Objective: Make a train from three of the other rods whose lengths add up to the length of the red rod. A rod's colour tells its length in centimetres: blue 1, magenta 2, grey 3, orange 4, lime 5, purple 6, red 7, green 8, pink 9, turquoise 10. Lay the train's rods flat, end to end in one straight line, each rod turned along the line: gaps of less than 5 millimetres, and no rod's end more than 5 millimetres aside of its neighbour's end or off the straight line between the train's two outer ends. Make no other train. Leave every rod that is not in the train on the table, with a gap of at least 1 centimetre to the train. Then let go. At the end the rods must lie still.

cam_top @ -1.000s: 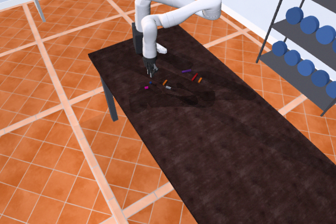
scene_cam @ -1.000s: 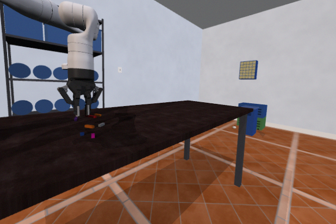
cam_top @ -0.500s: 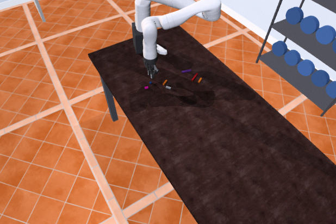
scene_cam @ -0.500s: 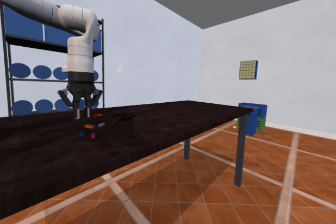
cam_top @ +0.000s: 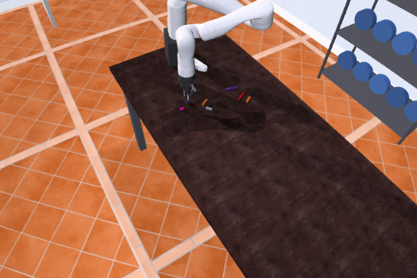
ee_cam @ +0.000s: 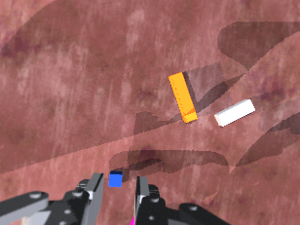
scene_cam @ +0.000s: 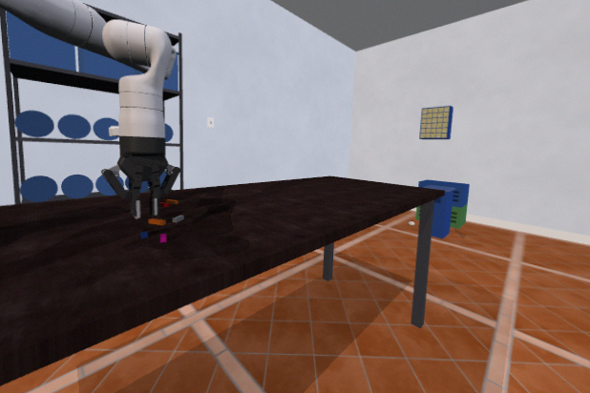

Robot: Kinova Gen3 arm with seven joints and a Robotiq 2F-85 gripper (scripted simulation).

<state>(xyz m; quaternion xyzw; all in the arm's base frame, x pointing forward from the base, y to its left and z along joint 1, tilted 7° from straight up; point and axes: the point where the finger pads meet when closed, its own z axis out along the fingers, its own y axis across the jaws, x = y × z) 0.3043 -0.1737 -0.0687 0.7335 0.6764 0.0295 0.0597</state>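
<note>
- Gripper (scene_cam: 145, 212): points straight down over the dark table (scene_cam: 296, 198), its tips above the surface rather than on it. The fingers are drawn in to a narrow gap with nothing between them; the tool is partly closed and empty.
- Blue rod (ee_cam: 115, 178): a small cube-like piece lying on the table. In the wrist view it appears in the gap between the two fingertips, nearer the left-hand one; the exterior view shows it on the surface below the tips (scene_cam: 144, 235), apart from them.
- Magenta rod (cam_top: 181, 108): lies flat just beside the blue rod, on the side toward the table's near long edge. In the wrist view only a sliver of it shows, at the bottom edge.
- Nearer orange rod (ee_cam: 183, 97): lies flat beyond the blue rod, apart from it.
- Grey rod (ee_cam: 235, 112): lies just beside the nearer orange rod's lower end, at an angle to it, with a small gap between them.
- Red rod (cam_top: 241, 95): lies well apart from the gripper, farther along the table.
- Second orange rod (cam_top: 248, 99): lies just beside the red rod, roughly parallel to it.
- Purple rod (cam_top: 231, 88): lies near the red rod, on the side toward the arm's base.
- Shelf rack (cam_top: 341, 20): stands on the tiled floor beside the table, carrying blue discs.
</note>
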